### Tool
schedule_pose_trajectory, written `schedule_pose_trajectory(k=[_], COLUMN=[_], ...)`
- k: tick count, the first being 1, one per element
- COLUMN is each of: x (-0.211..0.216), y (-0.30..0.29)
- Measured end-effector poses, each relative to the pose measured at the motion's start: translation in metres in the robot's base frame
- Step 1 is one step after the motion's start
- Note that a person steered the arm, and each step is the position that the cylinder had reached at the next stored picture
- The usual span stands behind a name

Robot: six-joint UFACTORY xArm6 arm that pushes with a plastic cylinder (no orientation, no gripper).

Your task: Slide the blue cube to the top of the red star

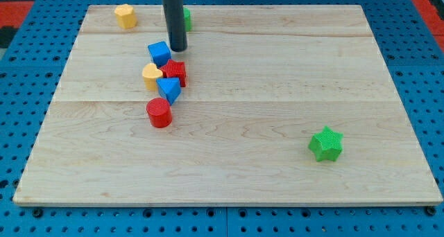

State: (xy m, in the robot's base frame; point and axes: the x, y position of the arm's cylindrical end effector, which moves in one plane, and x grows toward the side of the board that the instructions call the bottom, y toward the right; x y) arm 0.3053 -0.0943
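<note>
The blue cube [159,53] sits left of centre in the upper part of the wooden board [277,91]. The red star [174,72] lies just below and right of it, touching or nearly touching. My tip [178,49] is just right of the blue cube, slightly above the red star, close to the cube's right side. A yellow heart-like block [152,76] sits left of the red star. A blue triangular block [168,89] lies below the star.
A red cylinder [159,113] stands below the cluster. A yellow block [125,16] is at the top left. A green block [186,18] is partly hidden behind the rod. A green star [326,143] sits at the lower right.
</note>
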Motion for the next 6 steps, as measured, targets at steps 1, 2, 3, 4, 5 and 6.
schedule_pose_trajectory(k=[1,2,3,4,5,6], x=[0.025,0.024,0.050,0.063,0.069,0.092], y=[-0.051,-0.104,-0.105,-0.045,0.004,0.012])
